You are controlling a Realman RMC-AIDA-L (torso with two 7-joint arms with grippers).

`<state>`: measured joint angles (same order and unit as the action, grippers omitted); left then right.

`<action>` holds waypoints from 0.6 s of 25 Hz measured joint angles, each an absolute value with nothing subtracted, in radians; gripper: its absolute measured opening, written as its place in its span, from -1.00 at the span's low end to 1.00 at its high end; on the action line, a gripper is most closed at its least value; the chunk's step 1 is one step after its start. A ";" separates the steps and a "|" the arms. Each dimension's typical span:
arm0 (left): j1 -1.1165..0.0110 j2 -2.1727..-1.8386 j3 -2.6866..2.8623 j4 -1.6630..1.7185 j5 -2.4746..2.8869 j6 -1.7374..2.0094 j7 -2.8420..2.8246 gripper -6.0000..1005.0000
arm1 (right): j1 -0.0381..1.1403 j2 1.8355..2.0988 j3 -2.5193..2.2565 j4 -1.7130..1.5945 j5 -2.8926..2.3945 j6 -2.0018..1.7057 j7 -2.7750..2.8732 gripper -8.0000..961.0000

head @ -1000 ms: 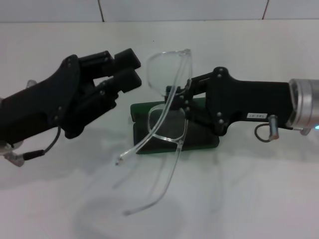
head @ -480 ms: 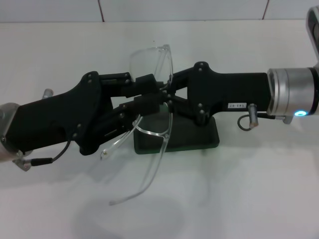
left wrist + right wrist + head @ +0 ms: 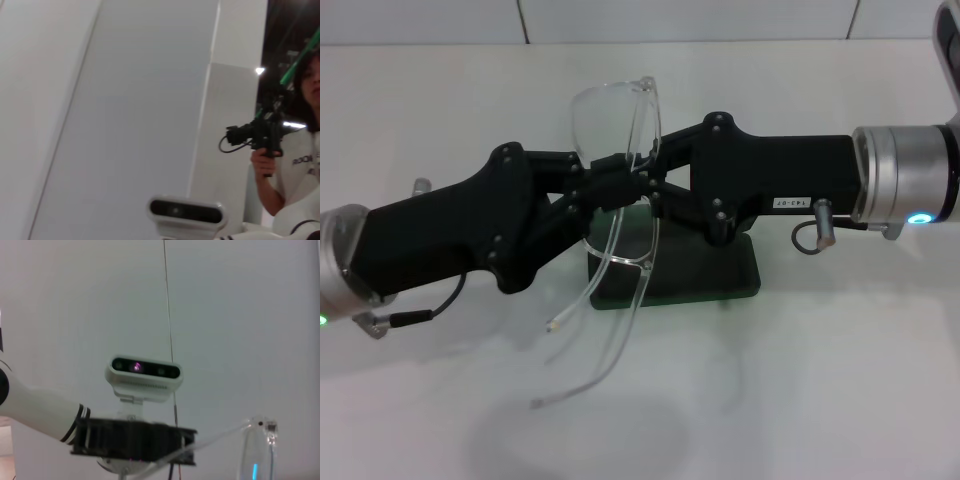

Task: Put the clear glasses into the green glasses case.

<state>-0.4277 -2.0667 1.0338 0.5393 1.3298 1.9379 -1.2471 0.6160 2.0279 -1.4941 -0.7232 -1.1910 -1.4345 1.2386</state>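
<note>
The clear glasses (image 3: 611, 118) hang in the air between both arms, one lens up, the other (image 3: 625, 238) below, and the thin temple arms (image 3: 582, 372) trail down toward the table. From the right, my right gripper (image 3: 650, 186) is shut on the frame near the bridge. My left gripper (image 3: 617, 178) comes in from the left, its fingers closed in on the same spot. The green glasses case (image 3: 712, 279) lies on the table directly beneath, partly hidden by the arms. In the right wrist view, part of the clear glasses (image 3: 258, 442) shows.
The white table (image 3: 800, 390) stretches out in front and to the right of the case. A wall edge (image 3: 720, 40) runs along the back. The left wrist view shows only walls, the right arm's wrist camera (image 3: 186, 211) and a person (image 3: 300, 150) holding a camera.
My left gripper moved in from the left, closed in on the glasses' bridge beside the right gripper. The glasses shifted left and turned more upright over the case.
</note>
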 joint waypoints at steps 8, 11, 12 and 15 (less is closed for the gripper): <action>-0.425 -2.075 1.034 0.538 1.330 1.880 -1.247 -0.84 | 0.617 2.028 -1.494 -0.724 -1.187 -1.446 1.238 -0.76; -0.424 -2.077 1.034 0.537 1.330 1.872 -1.247 -0.84 | 0.617 2.028 -1.497 -0.723 -1.186 -1.447 1.238 -0.76; -0.425 -2.078 1.034 0.534 1.330 1.869 -1.247 -0.84 | 0.617 2.028 -1.499 -0.722 -1.183 -1.447 1.238 -0.76; -0.424 -2.079 1.034 0.527 1.330 1.852 -1.247 -0.84 | 0.614 2.028 -1.514 -0.722 -1.173 -1.447 1.238 -0.76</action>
<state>-0.4237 -2.0790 1.0339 0.5272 1.3300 1.8524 -1.2470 0.6136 2.0279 -1.5143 -0.7223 -1.1729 -1.4471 1.2379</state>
